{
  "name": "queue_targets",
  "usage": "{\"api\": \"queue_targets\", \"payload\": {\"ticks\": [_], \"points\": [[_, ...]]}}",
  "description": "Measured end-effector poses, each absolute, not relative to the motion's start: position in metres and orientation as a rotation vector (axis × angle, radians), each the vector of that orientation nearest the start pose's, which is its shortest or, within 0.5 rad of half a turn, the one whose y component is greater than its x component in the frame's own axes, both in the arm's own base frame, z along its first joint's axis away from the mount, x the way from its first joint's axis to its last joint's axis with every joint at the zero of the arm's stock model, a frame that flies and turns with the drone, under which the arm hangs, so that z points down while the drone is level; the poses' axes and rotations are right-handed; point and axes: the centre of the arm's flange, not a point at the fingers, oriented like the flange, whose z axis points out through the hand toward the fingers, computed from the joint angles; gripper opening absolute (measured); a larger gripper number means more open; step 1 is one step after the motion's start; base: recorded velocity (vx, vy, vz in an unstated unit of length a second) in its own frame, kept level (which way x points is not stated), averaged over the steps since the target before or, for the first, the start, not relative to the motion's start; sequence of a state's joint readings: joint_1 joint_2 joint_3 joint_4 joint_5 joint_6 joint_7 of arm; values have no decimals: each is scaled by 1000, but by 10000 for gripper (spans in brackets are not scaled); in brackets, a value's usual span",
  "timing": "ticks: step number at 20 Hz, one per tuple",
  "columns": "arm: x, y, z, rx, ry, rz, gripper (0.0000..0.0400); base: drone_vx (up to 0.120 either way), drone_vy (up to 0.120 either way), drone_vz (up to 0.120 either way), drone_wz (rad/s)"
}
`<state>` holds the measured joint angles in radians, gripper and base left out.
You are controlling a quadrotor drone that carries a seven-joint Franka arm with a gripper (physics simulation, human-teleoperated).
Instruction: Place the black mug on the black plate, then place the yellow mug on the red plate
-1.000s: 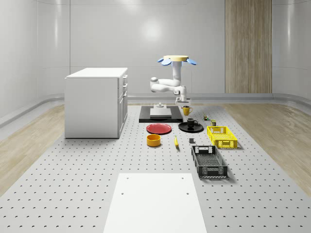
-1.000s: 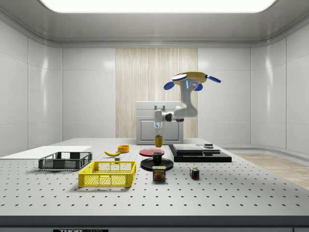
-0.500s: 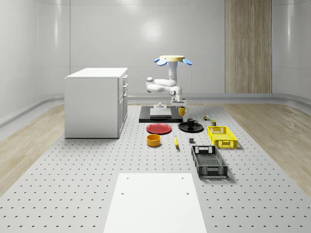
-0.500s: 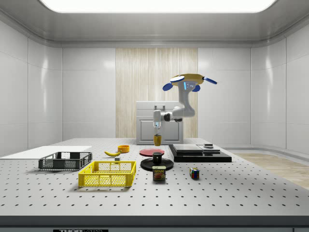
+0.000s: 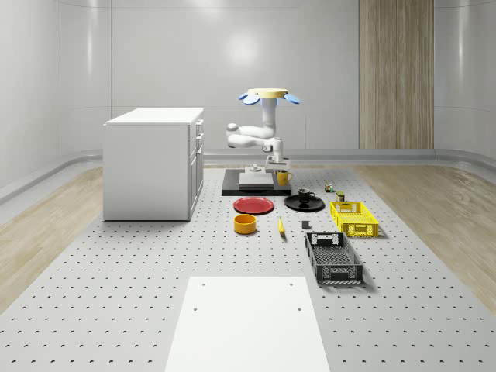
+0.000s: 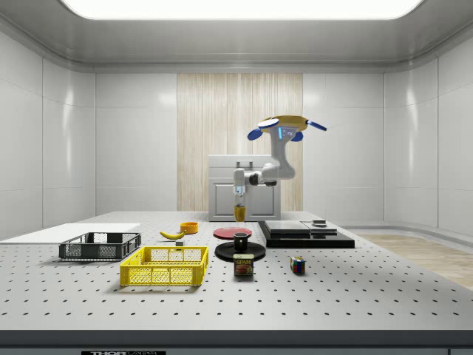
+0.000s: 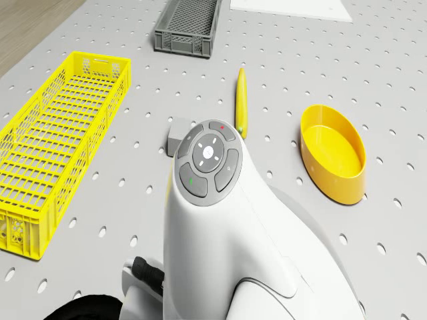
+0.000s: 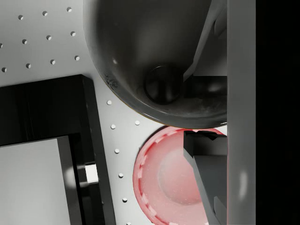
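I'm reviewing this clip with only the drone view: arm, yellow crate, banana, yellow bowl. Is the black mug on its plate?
Observer: Yes, the black mug stands on the black plate.
Operator: Where's the yellow mug?
Observer: The gripper holds the yellow mug in the air, above table level.
Operator: Is it over the red plate?
Observer: Not quite. In the whole-scene view it hangs just right of the red plate, under the hovering drone.

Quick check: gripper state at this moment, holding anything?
Gripper: shut on the yellow mug, carried in the air between the black plate and the red plate.
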<state>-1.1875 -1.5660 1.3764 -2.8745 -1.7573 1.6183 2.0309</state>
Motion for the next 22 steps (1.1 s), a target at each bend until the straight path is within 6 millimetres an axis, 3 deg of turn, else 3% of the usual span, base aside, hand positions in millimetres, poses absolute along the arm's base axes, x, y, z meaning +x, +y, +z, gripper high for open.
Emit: {"api": "queue_targets", "payload": {"ticks": [22], "points": [[305,-4,491,1,-2,1106,99,0,-116,0,0]]}}
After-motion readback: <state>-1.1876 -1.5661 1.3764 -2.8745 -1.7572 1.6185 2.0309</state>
